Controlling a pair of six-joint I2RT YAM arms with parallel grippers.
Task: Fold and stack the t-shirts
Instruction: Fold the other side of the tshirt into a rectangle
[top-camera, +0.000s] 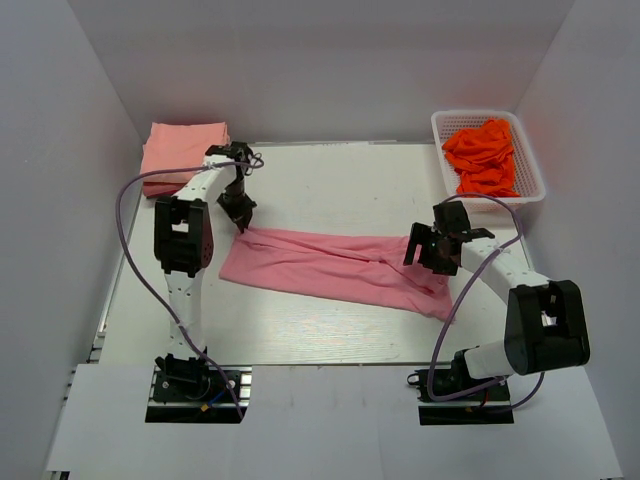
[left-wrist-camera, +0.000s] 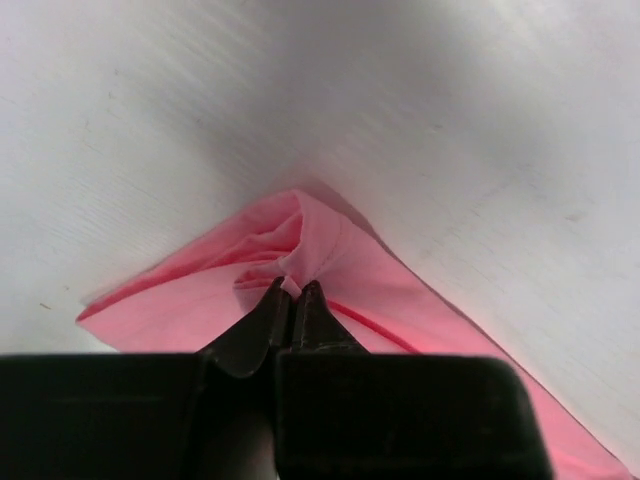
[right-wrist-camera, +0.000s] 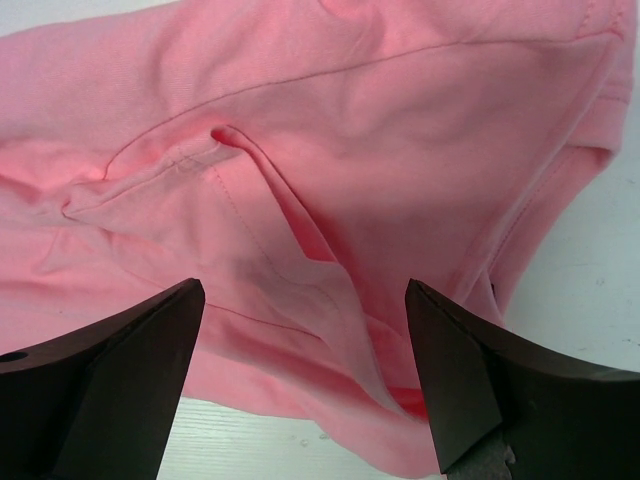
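A rose-pink t-shirt lies stretched out flat across the middle of the table. My left gripper is at its far left corner, shut on a small pinch of that cloth; the pink t-shirt bunches up just ahead of the tips. My right gripper hovers over the shirt's right end, open, its fingertips wide apart above wrinkled pink t-shirt and holding nothing. A folded salmon-peach t-shirt stack rests at the back left. Orange-red t-shirts fill the basket.
The white lattice basket stands at the back right corner of the table. White walls close in the table on the left, back and right. Purple cables loop beside both arms.
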